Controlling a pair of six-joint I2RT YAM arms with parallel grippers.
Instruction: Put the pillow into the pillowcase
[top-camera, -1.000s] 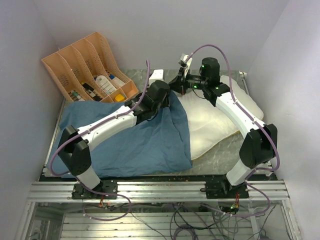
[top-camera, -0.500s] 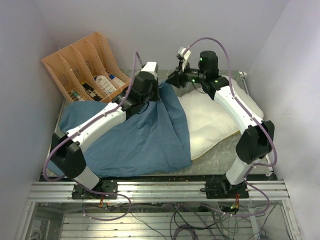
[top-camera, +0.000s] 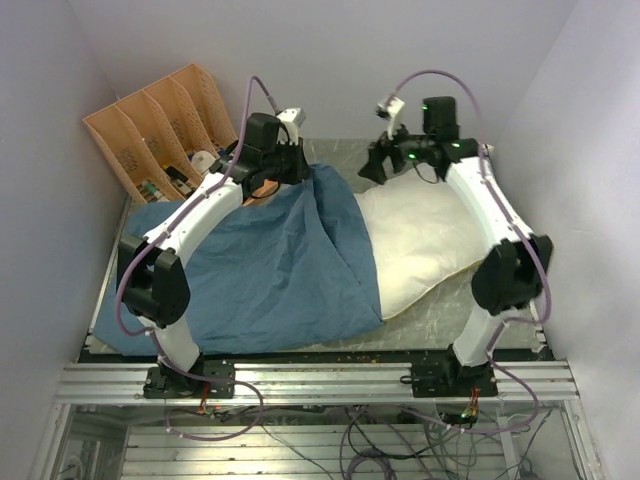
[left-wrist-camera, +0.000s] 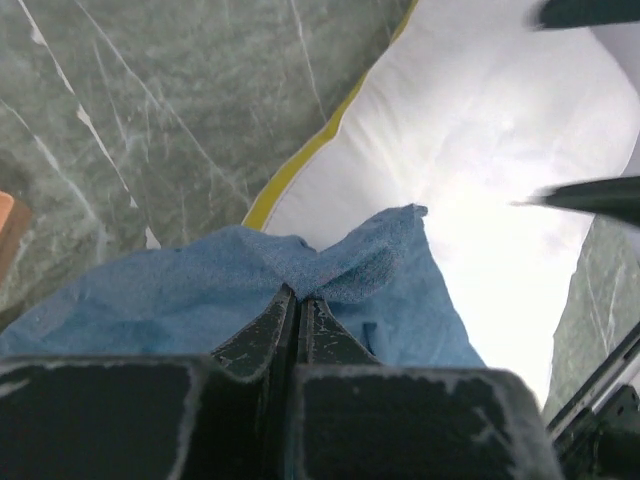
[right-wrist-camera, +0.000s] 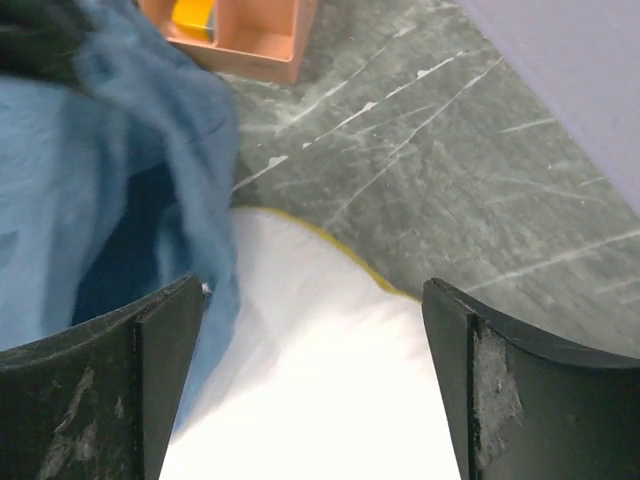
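Observation:
The cream-white pillow (top-camera: 425, 235) lies on the right half of the table, its left side under the blue pillowcase (top-camera: 265, 275). At the far edge my left gripper (top-camera: 303, 168) is shut on a pinch of the pillowcase's rim. In the left wrist view the jaws (left-wrist-camera: 297, 292) meet on blue pillowcase fabric (left-wrist-camera: 180, 290), with the pillow's (left-wrist-camera: 480, 150) yellow-edged corner beyond. My right gripper (top-camera: 376, 166) hangs open above the pillow's far left corner. Its wrist view shows the gripper (right-wrist-camera: 312, 290) holding nothing, over the pillow (right-wrist-camera: 320, 400), with pillowcase folds (right-wrist-camera: 120, 180) at left.
An orange slotted organizer (top-camera: 170, 125) with bottles and small items stands at the back left, close to the left arm; its corner (right-wrist-camera: 240, 30) shows in the right wrist view. Bare marble tabletop (top-camera: 450, 300) shows at the front right. Walls close in on both sides.
My left gripper shut on the pillowcase's rim and drew it toward the far edge. My right gripper opened, let go of the cloth and moved away to the right.

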